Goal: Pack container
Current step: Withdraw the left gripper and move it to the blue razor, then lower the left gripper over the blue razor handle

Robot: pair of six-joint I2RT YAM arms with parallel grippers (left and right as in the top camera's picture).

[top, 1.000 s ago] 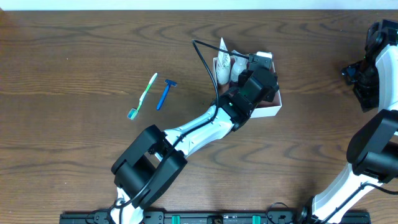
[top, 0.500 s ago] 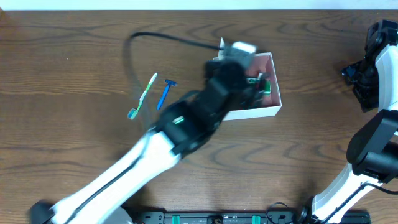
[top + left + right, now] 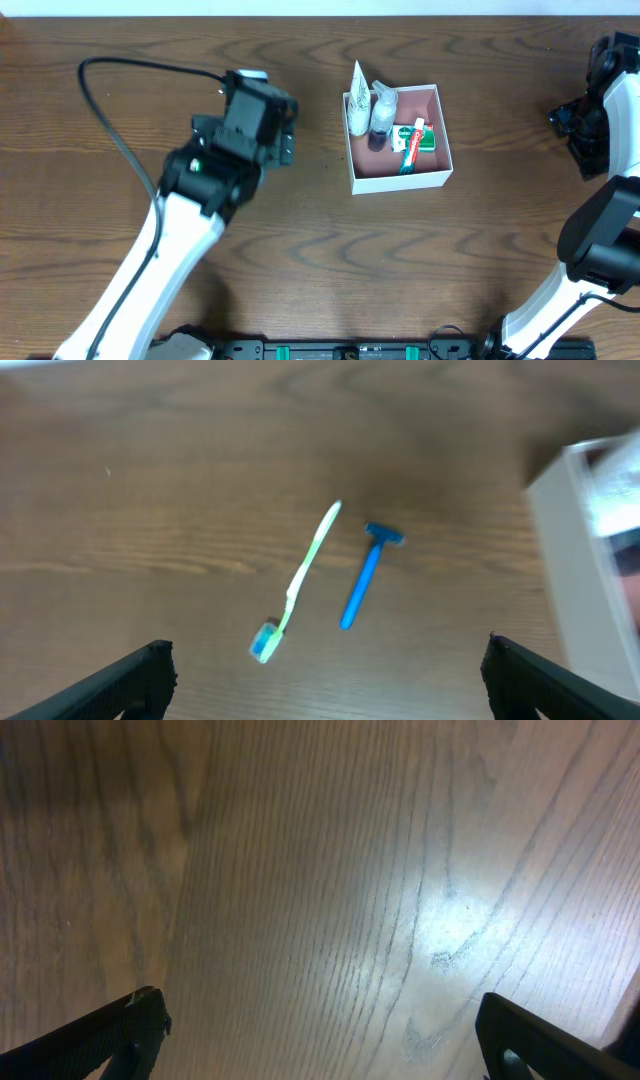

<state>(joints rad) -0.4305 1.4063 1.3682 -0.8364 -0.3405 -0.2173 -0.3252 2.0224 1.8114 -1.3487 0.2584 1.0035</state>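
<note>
1. Table: dark wood work surface. I must stop my descent just short of it.
2. Left arm: reaches in from the lower left, with its head above the two loose items. From overhead it covers both of them, so I can steer by the left wrist view only.
3. Container: white-walled box, pink inside, sitting right of centre on the table and well apart from the loose items. The left wrist view shows only a blurred white corner of it at the right edge. It is partly filled, and I judge there is room along its near wall.
4. Left gripper: released, fingers spread wide, holding nothing, hanging above the wood.
5. Right gripper: likewise spread and empty, over bare wood. I leave it parked at the far right.
6. Toothbrush: green and white, lying slantwise, brush head at the lower end of the wrist view. I judge it the next pick. Turn the wrist so the fingers straddle the handle crosswise, centre on mid-handle, drop straight, and close only once low.
7. Razor: blue, just beside the toothbrush, roughly parallel and not touching. The risk is a finger nudging it in that narrow gap.
8. Contents: white tube, small bottle, green-and-white packet. Something red-and-white lies by the packet, too small to name
</note>
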